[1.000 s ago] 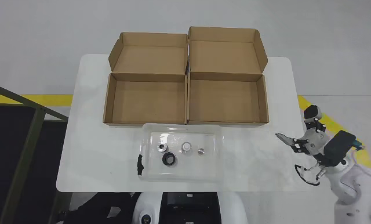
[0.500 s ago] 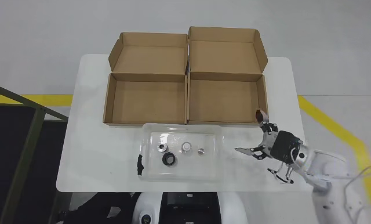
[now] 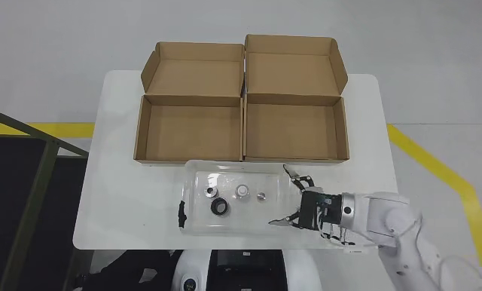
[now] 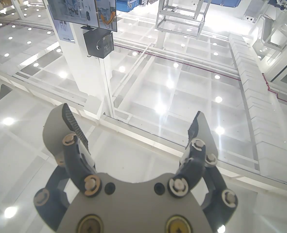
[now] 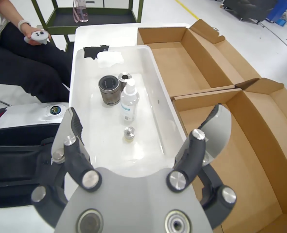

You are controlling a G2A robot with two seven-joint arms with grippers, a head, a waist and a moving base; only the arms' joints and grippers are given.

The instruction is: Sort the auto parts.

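Note:
A clear plastic bin sits at the table's front edge. It holds a dark linear bearing, a short metal cylinder, a small white spray bottle and a small metal knob. My right gripper hangs open over the bin's right end, fingers spread wide, nothing between them, the knob nearest to it. My left gripper is open and empty, pointing up at a ceiling.
Two open cardboard boxes stand side by side behind the bin, the left box and the right box, lids folded back. Black tape marks the bin's left end. Bare white tabletop lies to both sides.
My right arm has swung left from the table's right edge to the bin's right end, its gripper staying open. The parts in the bin have not moved.

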